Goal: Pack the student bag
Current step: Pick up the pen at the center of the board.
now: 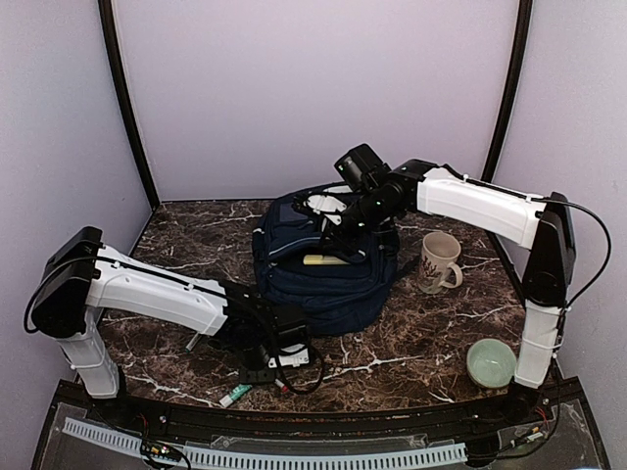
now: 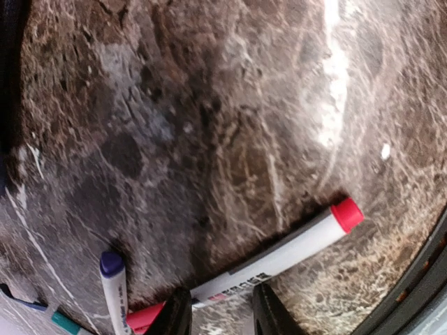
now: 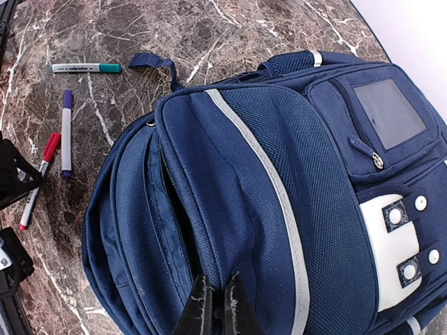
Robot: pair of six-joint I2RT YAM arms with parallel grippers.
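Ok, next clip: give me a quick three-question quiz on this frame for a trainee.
1. True or false: the mug stands on the right arm's side of the student bag.
2. What colour is the cap of the marker lying between the fingers of the left gripper? A green, B red, C purple.
3. Fill in: ___ markers lie on the table.
Key: 1 true; 2 B; 3 three.
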